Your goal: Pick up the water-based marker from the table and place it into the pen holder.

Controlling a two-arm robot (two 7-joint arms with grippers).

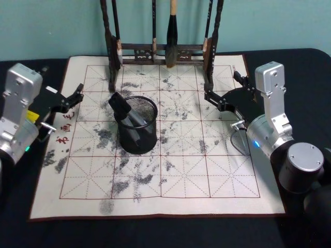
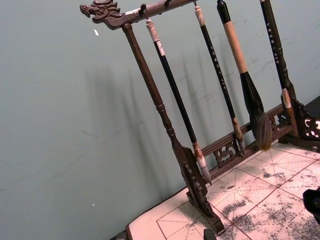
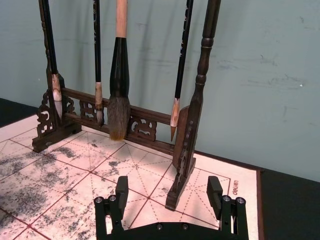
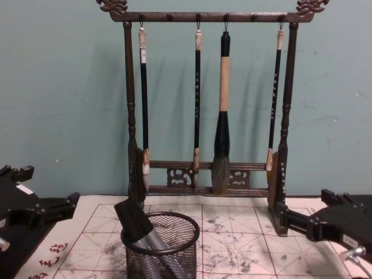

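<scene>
Marker (image 1: pixel 125 111), head view: dark cap and grey barrel, already inside the pen holder (image 1: pixel 137 126), leaning with its long axis tilted, cap end up and toward the robot's left over the rim, lower end hidden behind the mesh. Pen holder: round black wire-mesh cup, upright on a pale gridded felt mat (image 1: pixel 207 175) smudged with ink, spread over a black surface (image 1: pixel 155 232). Left claw (image 1: pixel 74 98): at the mat's left edge, fingers spread, nothing between them. Right claw (image 1: pixel 221 97): at the mat's right side near the brush rack's (image 1: pixel 160 51) foot, fingers spread, holding nothing.

Left wrist view: brush rack (image 2: pixel 165 125), dark carved wood with a dragon-head end on the top bar, four hanging brushes; its far right post is cut off at the edge.

Right wrist view: right claw (image 3: pixel 170 192), two black fingers wide apart, rack post standing beyond them on the mat.

Chest view: marker (image 4: pixel 139 229) slanting up-left out of the pen holder (image 4: pixel 161 250), whose base is cut off. Left claw (image 4: pixel 61 204) and right claw (image 4: pixel 290 218) low at either edge.
</scene>
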